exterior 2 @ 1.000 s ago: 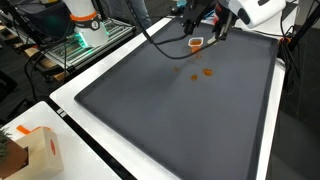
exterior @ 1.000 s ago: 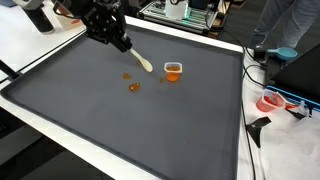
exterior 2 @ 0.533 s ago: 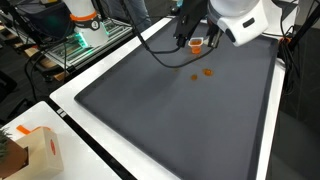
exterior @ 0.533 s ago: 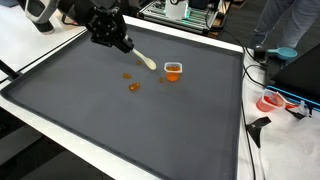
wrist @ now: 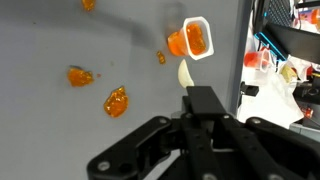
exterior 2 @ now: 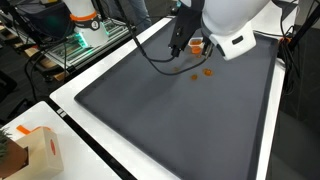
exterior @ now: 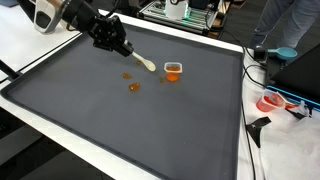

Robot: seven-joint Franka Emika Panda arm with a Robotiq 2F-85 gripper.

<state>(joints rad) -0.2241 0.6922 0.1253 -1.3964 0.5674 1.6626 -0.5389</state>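
My gripper (wrist: 205,128) is shut on the handle of a spoon (wrist: 203,101), whose pale bowl (wrist: 185,75) points at a small clear cup (wrist: 197,38) of orange pieces. In an exterior view the gripper (exterior: 121,45) holds the spoon (exterior: 143,63) tilted down, with its tip just left of the cup (exterior: 173,70) and above the dark mat (exterior: 120,120). Orange pieces (exterior: 133,87) lie spilled on the mat near the cup; they also show in the wrist view (wrist: 116,101). In an exterior view the arm leaves most of the cup (exterior 2: 198,44) in view.
The mat lies on a white table (exterior: 60,135). A person (exterior: 285,25) stands at the far right corner. A red-and-white object (exterior: 272,102) lies beyond the right edge. A cardboard box (exterior 2: 28,150) sits off the mat's near corner. Racks with equipment (exterior 2: 85,30) stand behind.
The arm has lowered and shifted a little, but most of the cup still shows in an exterior view. The spoon tip has stayed near the cup.
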